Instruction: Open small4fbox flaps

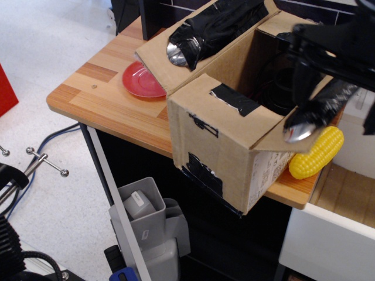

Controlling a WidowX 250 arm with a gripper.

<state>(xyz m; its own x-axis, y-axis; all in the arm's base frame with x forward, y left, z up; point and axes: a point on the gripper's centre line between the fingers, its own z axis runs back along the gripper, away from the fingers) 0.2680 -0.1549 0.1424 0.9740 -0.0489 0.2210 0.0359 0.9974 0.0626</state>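
Note:
The small4fbox stands on the wooden table, its near corner over the front edge. Its top is open and the dark inside shows. The left flap, with shiny black tape, leans out to the back left. The right flap, also taped black, is folded out to the right and hangs over the yellow corn. My black gripper is over the box's right edge, above that flap. Its fingers stand wide apart and hold nothing.
A yellow corn lies against the box's right side. A red plate sits on the table left of the box. A white drawer unit stands to the right, and grey equipment sits under the table.

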